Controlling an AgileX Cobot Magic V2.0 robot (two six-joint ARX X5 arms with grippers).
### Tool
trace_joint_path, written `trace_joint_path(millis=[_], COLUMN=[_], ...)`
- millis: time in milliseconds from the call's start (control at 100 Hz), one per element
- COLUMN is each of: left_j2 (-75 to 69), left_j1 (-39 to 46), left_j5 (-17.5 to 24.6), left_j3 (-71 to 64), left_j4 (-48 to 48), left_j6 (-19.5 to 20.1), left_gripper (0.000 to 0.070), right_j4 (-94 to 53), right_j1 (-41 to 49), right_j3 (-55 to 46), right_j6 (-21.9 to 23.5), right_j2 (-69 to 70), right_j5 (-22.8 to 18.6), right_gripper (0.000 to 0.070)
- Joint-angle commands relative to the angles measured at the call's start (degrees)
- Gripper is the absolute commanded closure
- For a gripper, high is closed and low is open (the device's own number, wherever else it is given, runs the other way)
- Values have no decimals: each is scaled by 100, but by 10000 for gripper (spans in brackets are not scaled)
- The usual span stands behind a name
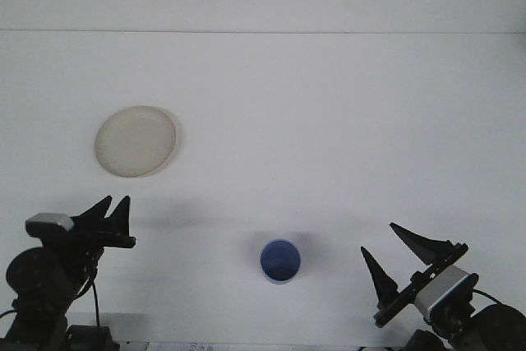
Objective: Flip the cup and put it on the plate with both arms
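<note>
white table (pixel 312 104) fills the front view, ending at a thin horizontal edge line near the top, with a pale wall beyond it. a blue cup (pixel 280 260) sits on the table at about 6 o'clock from the middle of the frame, low down and slightly right of centre; its round mouth shows from above, so it looks to be standing mouth-up. a cream plate (pixel 136 140) lies flat at about 9 o'clock, well apart from the cup, up and to the left of it, with nothing on it.

the left gripper (pixel 113 206) is at about 8 o'clock, near the bottom left corner, below the plate and well apart from it. its two dark fingers point up and to the right with a small gap between the tips, parted and gripping nothing. the right gripper (pixel 394 253) is at about 4 o'clock, near the bottom right corner, to the right of the cup and clear of it. its two black pointed fingers are spread wide, released and empty, tips aimed up and to the left.
</note>
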Motion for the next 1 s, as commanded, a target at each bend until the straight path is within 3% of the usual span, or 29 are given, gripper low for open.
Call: trace_joint_path(millis=[0,140,330,600,780,990], left_j2=[654,1932,3456,5180,5934,6561], left_j1=[-107,-726,-2258,-4017,-4586,-4951], left_j5=[470,1373,1388,402,326,-55], left_j3=[595,1615,2935,3998,4085,4085], left_j4=[-297,-824,-1687,-2450,-2393,-2275], left_j6=[236,234,398,702,697,680], left_gripper=[214,194,195,195,195,195], right_j4=[50,50,48,-90,-160,-162], right_j1=[63,63,63,63,63,63], right_j3=[13,13,13,13,13,13], right_j6=[0,-96,-144,-184,-181,-184], right_j2=[7,7,7,7,7,7], right_j5=[24,24,26,24,24,26], right_gripper=[257,257,257,257,257,257])
